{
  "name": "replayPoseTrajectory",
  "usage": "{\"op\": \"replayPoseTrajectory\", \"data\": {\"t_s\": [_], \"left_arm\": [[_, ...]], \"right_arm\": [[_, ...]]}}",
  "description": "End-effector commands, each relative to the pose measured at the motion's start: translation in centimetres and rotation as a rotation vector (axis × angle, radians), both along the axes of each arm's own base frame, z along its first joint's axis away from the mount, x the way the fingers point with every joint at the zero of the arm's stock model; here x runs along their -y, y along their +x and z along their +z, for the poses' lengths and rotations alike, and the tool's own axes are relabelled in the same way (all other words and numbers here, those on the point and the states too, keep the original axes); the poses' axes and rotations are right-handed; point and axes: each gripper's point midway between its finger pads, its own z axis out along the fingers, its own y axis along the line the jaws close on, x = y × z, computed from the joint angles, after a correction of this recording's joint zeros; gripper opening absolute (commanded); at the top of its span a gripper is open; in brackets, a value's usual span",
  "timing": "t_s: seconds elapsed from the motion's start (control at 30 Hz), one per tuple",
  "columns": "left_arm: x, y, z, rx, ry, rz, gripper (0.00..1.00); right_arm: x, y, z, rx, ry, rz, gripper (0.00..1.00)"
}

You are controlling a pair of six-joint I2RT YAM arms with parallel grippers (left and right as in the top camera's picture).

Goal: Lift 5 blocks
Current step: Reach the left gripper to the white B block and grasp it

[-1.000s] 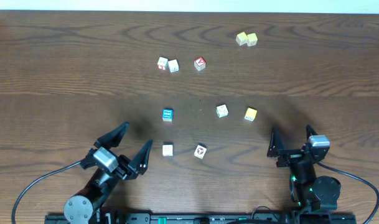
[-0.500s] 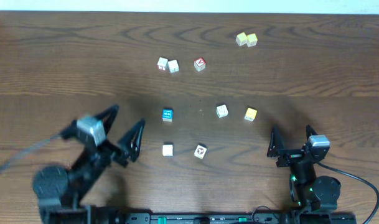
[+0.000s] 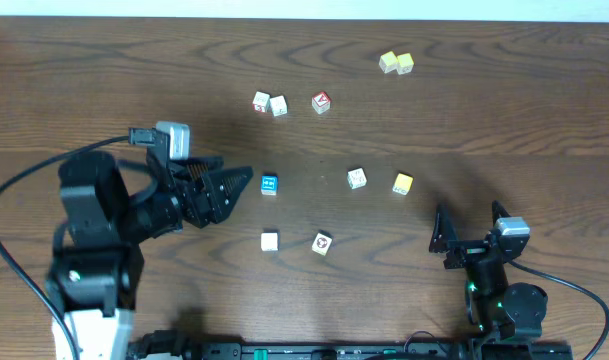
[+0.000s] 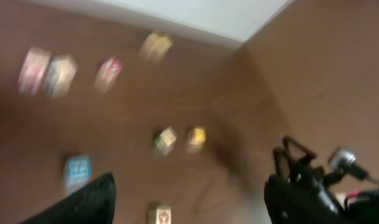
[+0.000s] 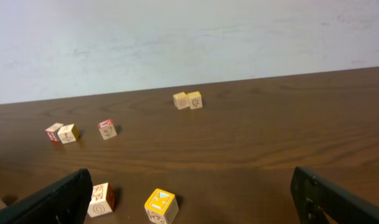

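Right fingers (image 3: 440, 232), nearest, spread wide, empty. Five blocks (image 3: 357, 179) on the surface (image 3: 104, 60): two near, white block (image 3: 270, 240) and marked block (image 3: 322, 242); three farther, blue block (image 3: 269, 184), cream block (image 3: 356, 177), yellow block (image 3: 403, 184). Left fingers (image 3: 229, 192) gape empty just left of the blue block. Beyond, three cubes (image 3: 279, 105); farthest, a pale pair (image 3: 388, 62).

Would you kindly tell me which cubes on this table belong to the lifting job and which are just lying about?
Job: blue block; white block; yellow block; cream block; red-and-black marked block.
Lying about: pale yellow cube pair; red-topped cube; two white cubes.
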Motion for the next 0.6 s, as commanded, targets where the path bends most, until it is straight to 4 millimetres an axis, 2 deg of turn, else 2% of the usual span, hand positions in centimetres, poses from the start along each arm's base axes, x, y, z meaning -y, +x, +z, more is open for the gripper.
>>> {"op": "replayPoseTrajectory", "data": {"t_s": [0.0, 0.07, 0.13, 0.27, 0.33, 0.37, 0.4, 0.5, 0.57], "left_arm": [[-3.9, 1.6, -0.9, -0.110, 0.260, 0.183, 0.77], [-6.1, 1.3, -2.5, -0.230, 0.382, 0.273, 0.76], [-6.8, 1.0, -3.3, -0.283, 0.422, 0.296, 0.77], [-6.8, 0.7, -3.9, -0.369, 0.359, 0.352, 0.77], [-6.7, -0.2, -4.5, -0.432, 0.348, 0.358, 0.77], [-6.5, -0.6, -4.7, -0.441, 0.354, 0.339, 0.77], [-5.4, -1.3, -4.9, -0.448, 0.343, 0.264, 0.77], [-3.1, -3.1, -5.1, -0.476, 0.308, 0.127, 0.76], [-2.2, -4.4, -5.9, -0.521, 0.321, 0.080, 0.77]], "right_arm": [[0.5, 0.0, -0.1, 0.003, -0.016, -0.022, 0.99], [0.8, 0.1, 0.3, 0.016, -0.016, -0.037, 0.99], [0.5, 0.1, 0.9, 0.040, 0.009, -0.021, 0.99], [-3.4, -0.8, 1.7, -0.002, 0.333, 0.200, 0.99], [-4.5, -1.2, 2.1, -0.049, 0.519, 0.261, 0.99], [-4.5, -1.2, 2.3, -0.060, 0.587, 0.262, 0.99], [-4.6, -1.3, 3.2, -0.038, 0.627, 0.278, 0.99], [-5.8, -2.3, 6.4, 0.073, 0.590, 0.391, 0.99], [-5.8, -2.7, 7.9, 0.109, 0.581, 0.404, 0.99]]}}
